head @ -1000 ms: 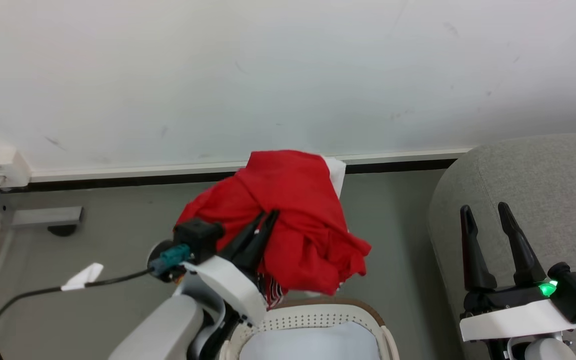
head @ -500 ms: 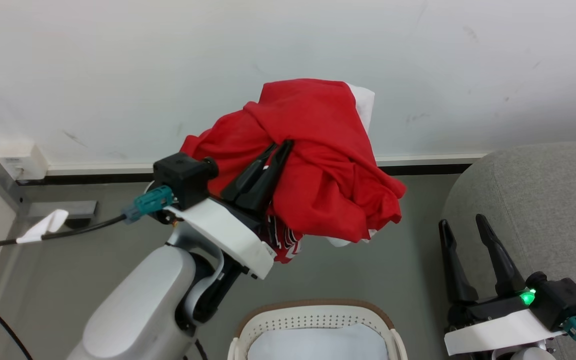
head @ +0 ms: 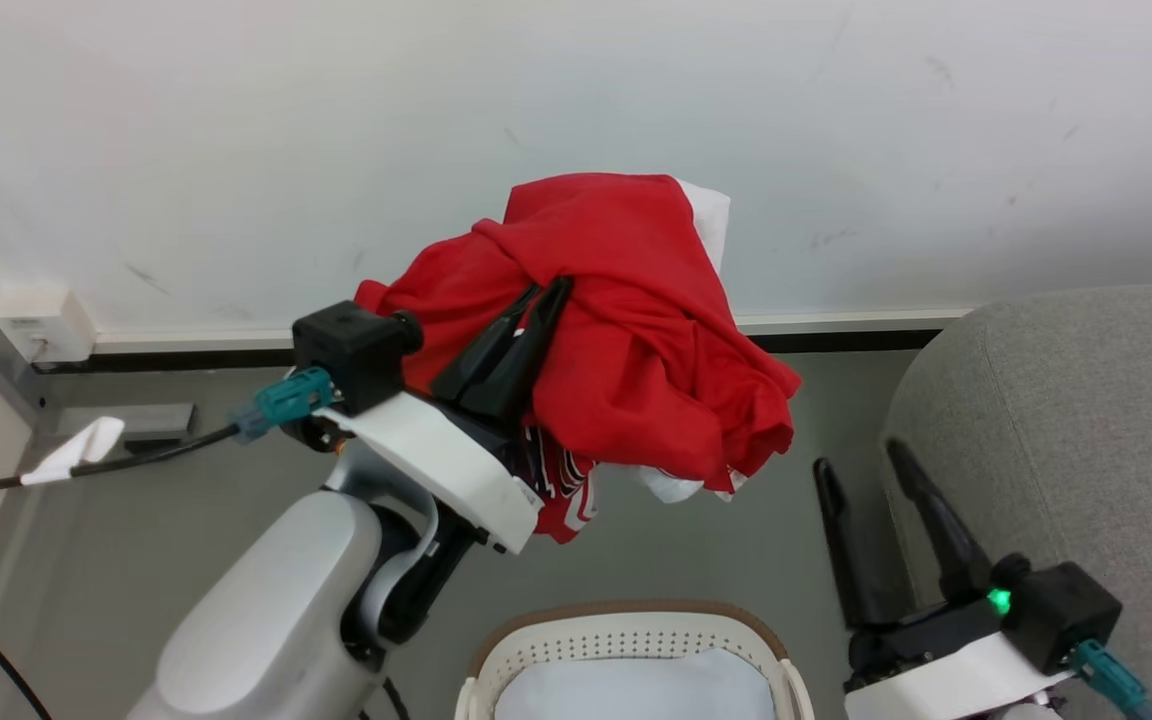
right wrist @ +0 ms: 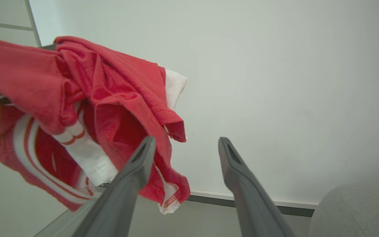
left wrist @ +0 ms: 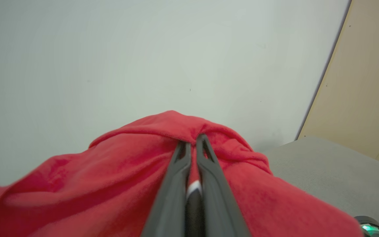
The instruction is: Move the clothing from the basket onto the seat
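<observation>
While the left gripper point(head: 551, 285) stays clenched on a bunched fold of the clothing point(head: 636, 370), we see it higher than a moment ago, and the red bundle draped over and past its fingertips has risen with it against the wall point(head: 236, 120). There is a change on the other side too: the right gripper point(head: 858, 456) has slid inward toward the load, so its spread, empty fingers now straddle the rounded edge of the seat point(head: 1066, 420) rather than both standing in front of its grey fabric. From the left wrist we find that gripper point(left wrist: 193, 140) with its two fingers pressed together, the clothing point(left wrist: 110, 171) pinched at the tips and spilling down both sides, and the seat point(left wrist: 324, 164) off to its right. From the right wrist, the clothing point(right wrist: 110, 98) hangs up and to the left of the open right gripper point(right wrist: 187, 139), its white-striped hem close by the left finger; we cannot tell whether they touch. The basket point(head: 626, 609) sits well below the left gripper, clear of the hanging hem, with a pale blue cloth point(head: 636, 690) inside. The right gripper stands beside the dangling clothing, at the edge of the seat. A black cable point(head: 166, 450) trails from the left wrist out over the floor point(head: 136, 540)
</observation>
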### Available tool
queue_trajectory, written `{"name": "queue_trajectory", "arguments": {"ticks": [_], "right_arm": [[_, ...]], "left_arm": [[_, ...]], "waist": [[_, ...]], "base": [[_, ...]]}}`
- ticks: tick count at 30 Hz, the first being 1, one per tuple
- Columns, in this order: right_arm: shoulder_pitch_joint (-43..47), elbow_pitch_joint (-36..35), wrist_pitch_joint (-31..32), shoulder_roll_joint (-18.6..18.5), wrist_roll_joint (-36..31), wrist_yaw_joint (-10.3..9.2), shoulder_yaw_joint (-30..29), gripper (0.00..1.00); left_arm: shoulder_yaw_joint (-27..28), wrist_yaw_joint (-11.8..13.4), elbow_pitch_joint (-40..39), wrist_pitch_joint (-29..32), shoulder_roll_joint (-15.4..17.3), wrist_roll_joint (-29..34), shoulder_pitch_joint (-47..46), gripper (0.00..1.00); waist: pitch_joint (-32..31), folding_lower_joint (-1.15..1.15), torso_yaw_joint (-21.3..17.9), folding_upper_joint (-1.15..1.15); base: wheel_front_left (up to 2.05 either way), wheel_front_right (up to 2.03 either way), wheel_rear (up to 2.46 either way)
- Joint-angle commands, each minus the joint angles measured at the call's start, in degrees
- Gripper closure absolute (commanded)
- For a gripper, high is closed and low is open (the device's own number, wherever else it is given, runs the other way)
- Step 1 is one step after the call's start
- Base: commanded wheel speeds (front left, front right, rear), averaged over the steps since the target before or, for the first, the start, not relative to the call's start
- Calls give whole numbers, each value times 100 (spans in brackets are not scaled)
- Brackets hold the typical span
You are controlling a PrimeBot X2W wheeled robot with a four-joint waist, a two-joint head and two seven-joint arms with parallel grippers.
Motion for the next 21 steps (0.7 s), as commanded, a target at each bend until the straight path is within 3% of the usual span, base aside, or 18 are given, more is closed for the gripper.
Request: {"name": "queue_trajectory", "arguments": {"ticks": [1,6,11,21], "right_arm": [[-4,-47,31,-72,-34,-12,171,0],[-99,-75,89,-329,37,-12,911,0],[-303,168,109,-363,103,-12,1371,0],[-741,836,37,-270,179,-12,1608,0]], "left_arm": [[36,-9,9,-38,26,-34,8,100],[22,-32,106,-47,-1,-74,-28,100],[-64,-50,169,-52,-77,-98,-13,100],[-378,-134,310,-15,-376,-118,76,100]], "waist": [[2,0,1,0],[-7,0,16,0],[-39,0,95,0],[-155,0,459,0]], "base": [[0,0,0],[0,0,0],[0,0,0],[0,0,0]]}}
